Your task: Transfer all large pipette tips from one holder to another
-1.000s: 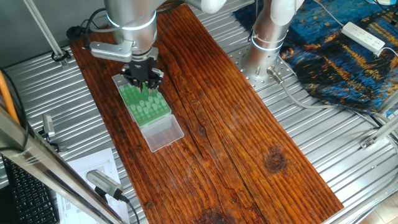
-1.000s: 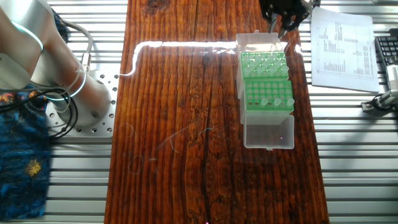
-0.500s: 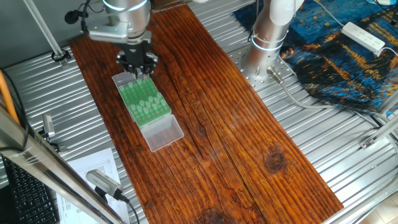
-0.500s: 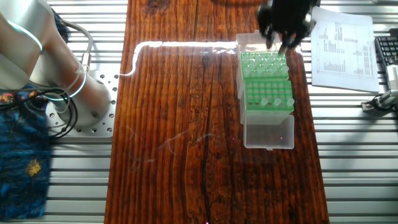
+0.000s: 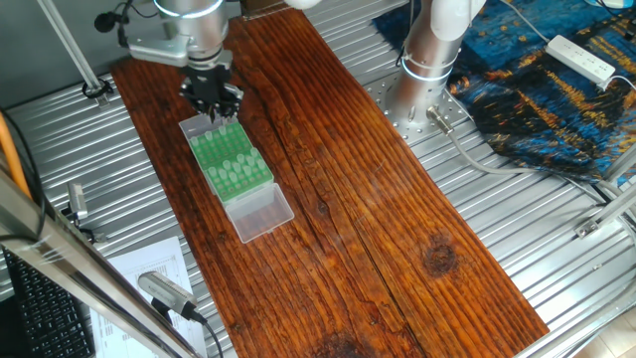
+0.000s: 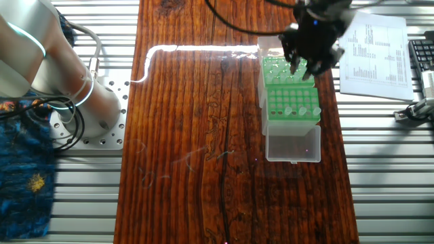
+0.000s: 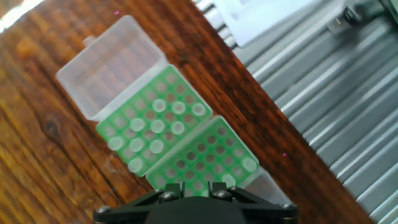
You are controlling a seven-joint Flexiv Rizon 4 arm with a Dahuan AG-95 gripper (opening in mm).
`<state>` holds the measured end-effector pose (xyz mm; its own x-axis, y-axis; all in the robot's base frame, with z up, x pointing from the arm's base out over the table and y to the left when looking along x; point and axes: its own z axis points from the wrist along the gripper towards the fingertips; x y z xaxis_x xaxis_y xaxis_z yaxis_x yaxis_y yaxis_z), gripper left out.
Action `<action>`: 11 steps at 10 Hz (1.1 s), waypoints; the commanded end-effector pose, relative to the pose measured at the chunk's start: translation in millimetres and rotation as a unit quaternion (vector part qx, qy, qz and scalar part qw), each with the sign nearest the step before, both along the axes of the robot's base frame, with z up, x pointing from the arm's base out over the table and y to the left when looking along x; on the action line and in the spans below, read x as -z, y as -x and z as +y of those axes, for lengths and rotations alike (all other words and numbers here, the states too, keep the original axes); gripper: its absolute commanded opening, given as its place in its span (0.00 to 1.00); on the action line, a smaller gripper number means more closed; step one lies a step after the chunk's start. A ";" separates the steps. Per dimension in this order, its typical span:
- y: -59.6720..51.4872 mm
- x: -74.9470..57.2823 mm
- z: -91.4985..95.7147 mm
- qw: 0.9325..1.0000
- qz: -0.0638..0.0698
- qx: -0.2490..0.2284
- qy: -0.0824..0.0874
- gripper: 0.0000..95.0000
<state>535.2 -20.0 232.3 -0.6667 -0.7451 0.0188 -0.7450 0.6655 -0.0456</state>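
Lowering and shifting away across the green perforated plastic rack [image 5: 230, 164], the black two-finger gripper [image 5: 212, 100] is hovering; its opening cannot be told, but it holds nothing, with translucent whitish conical pipette tips [image 7: 153, 127] standing below.

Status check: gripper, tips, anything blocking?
Gripper above the green racks' far end; open or shut, cannot tell. Pipette tips standing in both racks. Nothing seen in the way.
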 end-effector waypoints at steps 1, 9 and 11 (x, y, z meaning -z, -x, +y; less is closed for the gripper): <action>3.2 16.7 -20.1 0.994 0.000 0.111 -0.023 0.20; 11.0 47.1 -37.3 0.966 0.027 0.254 -0.032 0.20; 16.3 56.6 -38.7 0.967 0.028 0.249 -0.039 0.20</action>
<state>520.2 -58.3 176.0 -0.9484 -0.3155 0.0303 -0.3134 0.9478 0.0582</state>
